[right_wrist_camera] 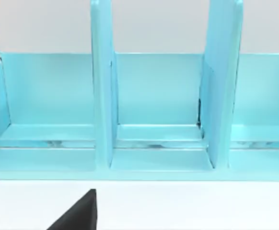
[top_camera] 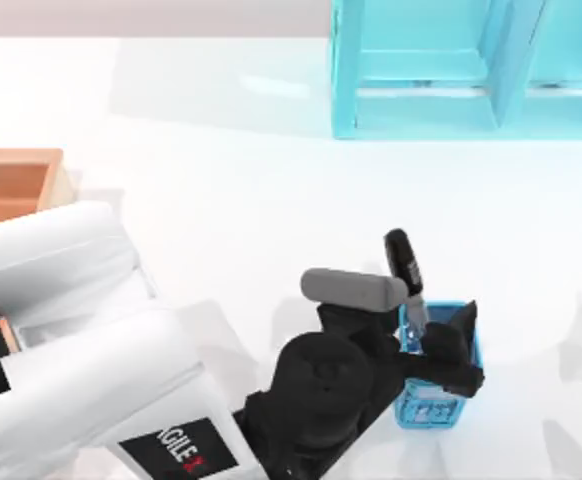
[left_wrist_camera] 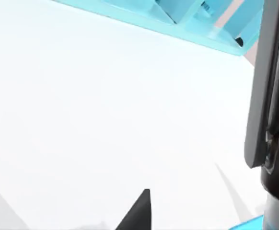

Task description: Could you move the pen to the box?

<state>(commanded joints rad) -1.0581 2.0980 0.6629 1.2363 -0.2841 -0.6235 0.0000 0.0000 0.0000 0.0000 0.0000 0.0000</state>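
The pen [top_camera: 405, 272] has a thick black cap and a slim grey barrel. It leans with its lower end inside a small blue mesh cup [top_camera: 441, 405] at the table's front right. My left gripper [top_camera: 429, 335] reaches over the cup and is beside the pen's barrel just above the rim. In the left wrist view the pen [left_wrist_camera: 273, 120] rises close by, with one black fingertip [left_wrist_camera: 138, 211] beside it. The box [top_camera: 11, 180], a wooden tray with tan walls, lies at the far left, partly hidden under my left arm. One finger [right_wrist_camera: 79, 213] of my right gripper shows, well off to the side.
A cyan shelf unit [top_camera: 451, 70] stands along the back right; the right wrist view faces its compartments [right_wrist_camera: 154, 110]. Bare white table [top_camera: 231, 220] lies between the cup and the box. My left arm's white links cover the front left.
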